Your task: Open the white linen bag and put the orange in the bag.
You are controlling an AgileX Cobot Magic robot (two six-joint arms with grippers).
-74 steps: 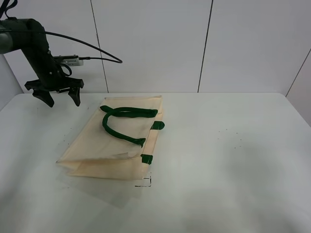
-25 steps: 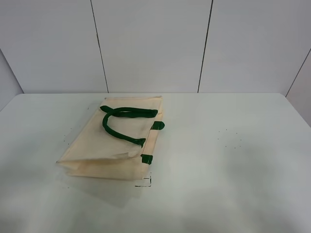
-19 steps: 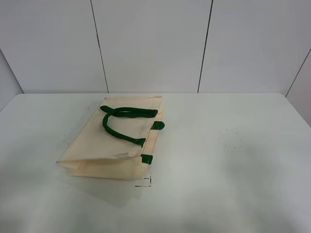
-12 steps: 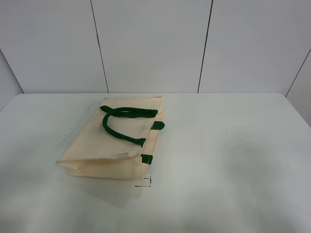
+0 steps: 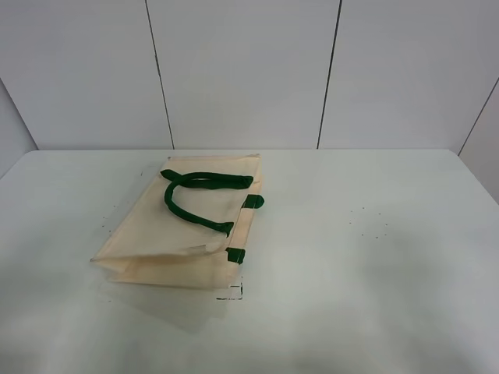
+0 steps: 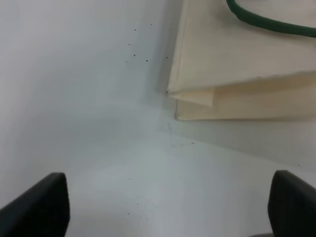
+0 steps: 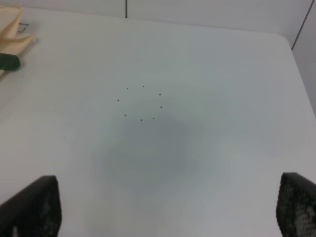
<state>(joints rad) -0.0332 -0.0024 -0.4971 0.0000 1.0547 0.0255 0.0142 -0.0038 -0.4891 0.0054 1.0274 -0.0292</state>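
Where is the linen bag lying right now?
The bag lies flat on the table, left of centre in the high view, green handles on top. Its corner shows in the left wrist view.

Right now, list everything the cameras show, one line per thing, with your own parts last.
white linen bag: one, cream cloth, lying flat on the table, left of centre in the high view.
strap handles: dark green, looped on top of the bag; small green tabs on its right edge.
table: one, white, faint dark specks on it.
wall panels: white, behind the table.
orange: none visible in any view.
left hand: one, black fingertips wide apart, above bare table near the bag's corner.
right hand: one, black fingertips wide apart, above bare table.
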